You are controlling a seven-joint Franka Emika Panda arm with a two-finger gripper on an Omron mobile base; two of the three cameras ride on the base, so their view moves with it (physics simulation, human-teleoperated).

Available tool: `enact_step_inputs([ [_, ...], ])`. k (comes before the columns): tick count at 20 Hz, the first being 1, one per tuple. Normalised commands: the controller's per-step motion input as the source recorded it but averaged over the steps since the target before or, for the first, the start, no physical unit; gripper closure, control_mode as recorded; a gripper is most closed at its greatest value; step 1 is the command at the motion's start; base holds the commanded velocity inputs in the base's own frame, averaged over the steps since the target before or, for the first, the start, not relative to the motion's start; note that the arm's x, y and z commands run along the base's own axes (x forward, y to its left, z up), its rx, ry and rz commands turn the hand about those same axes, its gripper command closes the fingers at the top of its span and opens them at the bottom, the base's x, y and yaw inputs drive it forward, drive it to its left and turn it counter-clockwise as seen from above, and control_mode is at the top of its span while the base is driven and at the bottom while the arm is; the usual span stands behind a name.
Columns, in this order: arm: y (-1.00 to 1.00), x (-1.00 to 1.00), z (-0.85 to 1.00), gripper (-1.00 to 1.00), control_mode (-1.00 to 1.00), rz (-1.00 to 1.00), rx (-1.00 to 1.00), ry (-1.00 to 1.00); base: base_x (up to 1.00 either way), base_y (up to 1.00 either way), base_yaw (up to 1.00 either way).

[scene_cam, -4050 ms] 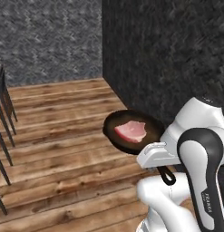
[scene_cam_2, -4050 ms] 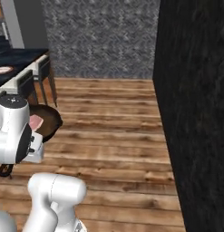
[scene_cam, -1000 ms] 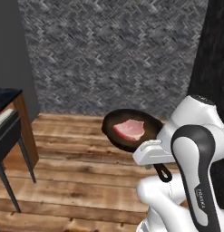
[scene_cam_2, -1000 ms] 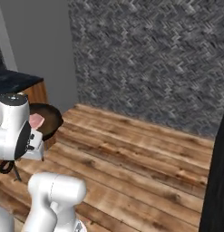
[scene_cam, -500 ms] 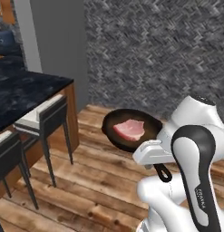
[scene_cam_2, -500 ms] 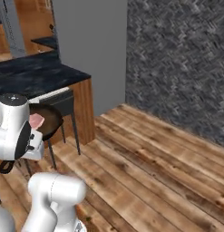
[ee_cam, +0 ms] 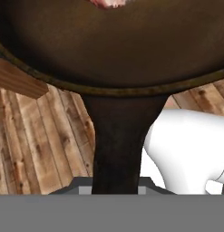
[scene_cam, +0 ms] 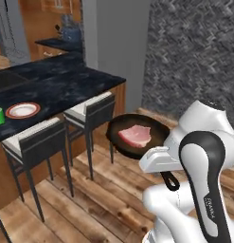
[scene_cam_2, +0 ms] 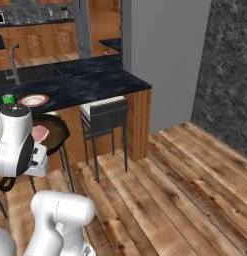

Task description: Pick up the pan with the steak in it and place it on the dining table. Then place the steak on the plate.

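The black pan (scene_cam: 123,138) hangs in the air over the wooden floor, held level by its short handle (ee_cam: 116,145). My gripper (scene_cam: 162,168) is shut on that handle, whose loop end sticks out below the hand. The pink steak (scene_cam: 135,135) lies flat in the pan (scene_cam_2: 56,131). To the left runs the dining table (scene_cam: 61,85), a long black marble-look top with a sink and faucet (scene_cam_2: 14,59). On it sits the plate (scene_cam: 22,110) with its orange-red rim, also seen as plate (scene_cam_2: 33,100) beyond my arm. The pan is apart from the table, off its near corner.
Black-framed stools (scene_cam: 40,142) with pale seats stand along the table's near side, one (scene_cam_2: 102,112) at the corner. A green mug (scene_cam_2: 8,98) stands by the plate. A grey pillar (scene_cam_2: 165,55) and dark stone wall (scene_cam: 199,52) rise to the right. Open wooden floor (scene_cam_2: 185,190) lies ahead.
The whole picture has shifted: the base has moved, bringing the dining table, stools and plate closer and further into view. The pan and steak stay the same in my grip.
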Motion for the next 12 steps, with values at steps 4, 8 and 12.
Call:
enact_step_inputs([
  [4,0.0,0.0,0.0,1.0,1.0,0.0,0.0,0.0,0.05,0.0,0.48],
  [8,0.0,0.0,0.0,1.0,1.0,0.0,0.0,0.0,0.09,0.0,0.48],
  [12,0.0,0.0,0.0,1.0,1.0,0.0,0.0,0.0,0.09,0.0,0.47],
])
